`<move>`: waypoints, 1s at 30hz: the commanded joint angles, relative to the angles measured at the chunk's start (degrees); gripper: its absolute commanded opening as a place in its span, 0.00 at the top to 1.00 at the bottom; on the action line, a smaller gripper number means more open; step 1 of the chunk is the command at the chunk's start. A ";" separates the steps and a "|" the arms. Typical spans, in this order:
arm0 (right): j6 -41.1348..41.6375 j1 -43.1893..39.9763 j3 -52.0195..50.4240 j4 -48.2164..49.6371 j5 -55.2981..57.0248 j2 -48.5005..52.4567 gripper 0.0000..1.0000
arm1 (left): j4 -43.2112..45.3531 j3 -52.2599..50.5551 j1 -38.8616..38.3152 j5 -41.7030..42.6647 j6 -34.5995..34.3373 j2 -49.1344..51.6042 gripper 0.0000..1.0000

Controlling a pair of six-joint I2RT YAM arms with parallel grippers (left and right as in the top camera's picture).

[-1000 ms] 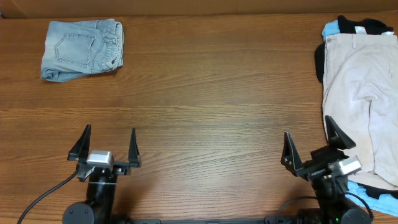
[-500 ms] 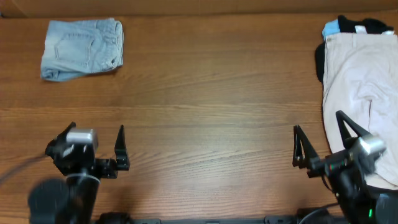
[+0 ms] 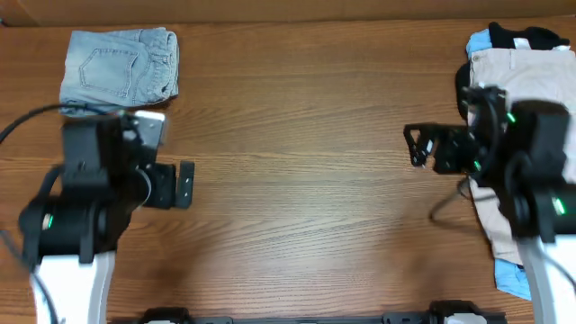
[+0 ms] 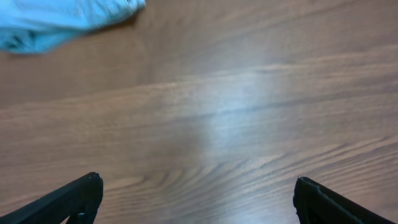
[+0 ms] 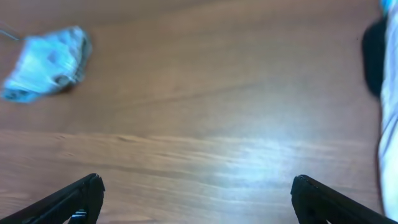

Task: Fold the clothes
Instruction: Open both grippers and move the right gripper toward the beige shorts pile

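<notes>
Folded light-blue denim shorts [image 3: 119,70] lie at the far left of the table; they also show in the left wrist view [image 4: 56,18] and, blurred, in the right wrist view [image 5: 46,62]. Large beige khaki shorts [image 3: 526,72] lie spread at the right edge over a black garment [image 3: 531,38] and a pale-blue garment [image 3: 480,40]. My left gripper [image 3: 184,183] [image 4: 199,190] is open and empty over bare wood, below and right of the denim shorts. My right gripper [image 3: 416,146] [image 5: 196,186] is open and empty, just left of the beige shorts [image 5: 390,112].
The wooden table [image 3: 297,108] stretches between the two garment spots. My right arm hides the middle of the beige shorts in the overhead view. More pale-blue cloth [image 3: 513,279] shows at the front right edge.
Both arms have reached from the table's front edge towards the far side. The left gripper now sits near the denim shorts, the right beside the beige shorts. Both stay open.
</notes>
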 commanded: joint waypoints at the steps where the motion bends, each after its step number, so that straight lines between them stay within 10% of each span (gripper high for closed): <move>1: 0.02 0.26 1.18 -0.22 0.81 8.55 0.00 | -0.07 1.29 -0.33 0.68 1.53 6.34 0.00; 14: 2.71 -3.10 1.25 6.08 2.16 29.75 0.00 | 5.90 1.29 -0.33 10.88 -1.53 25.27 0.00; 30: 13.79 -39.74 0.83 26.60 8.74 31.19 0.00 | 7.43 1.29 -0.35 10.80 -2.08 26.16 0.00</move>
